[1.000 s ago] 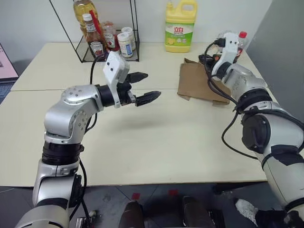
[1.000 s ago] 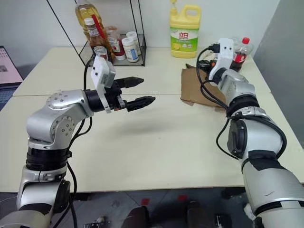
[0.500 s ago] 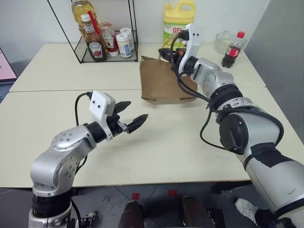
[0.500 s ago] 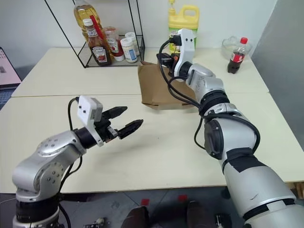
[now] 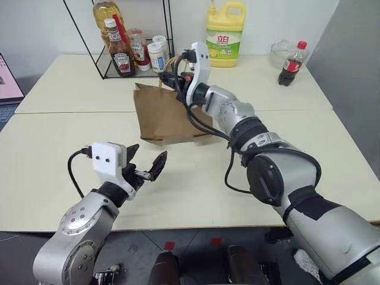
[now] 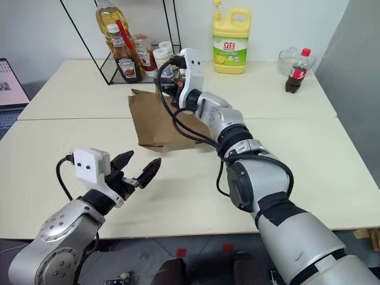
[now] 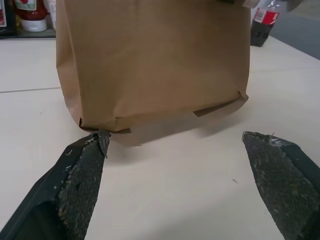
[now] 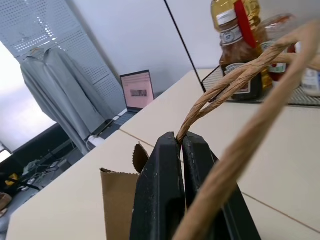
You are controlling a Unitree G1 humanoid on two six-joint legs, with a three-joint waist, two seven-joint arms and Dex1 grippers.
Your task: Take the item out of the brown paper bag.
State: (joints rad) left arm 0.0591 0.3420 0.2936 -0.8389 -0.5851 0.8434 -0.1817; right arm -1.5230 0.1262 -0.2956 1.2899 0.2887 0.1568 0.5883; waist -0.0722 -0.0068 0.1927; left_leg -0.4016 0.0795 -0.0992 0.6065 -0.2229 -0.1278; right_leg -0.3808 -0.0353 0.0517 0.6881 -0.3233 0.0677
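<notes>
Your right gripper (image 8: 181,145) is pinched tight on a twisted handle (image 8: 220,90) of the brown paper bag (image 5: 167,113), and the bag hangs upright from it, its bottom tilted, with the corner nearer the wire rack (image 5: 138,41) low by the table (image 5: 53,136). The bag is in front of the wire rack, which holds a ketchup bottle (image 5: 121,56) and other jars. The yellow jug (image 5: 224,35) stands behind the bag, to its right, and the dark cola bottle (image 5: 290,56) is far off to the bag's right. Your left gripper (image 5: 148,166) is in front of the bag, near it but not touching, with its two fingers (image 7: 80,175) spread wide and nothing between them. You cannot see the orange drink bottle, so you can't tell if it's inside the bag.
</notes>
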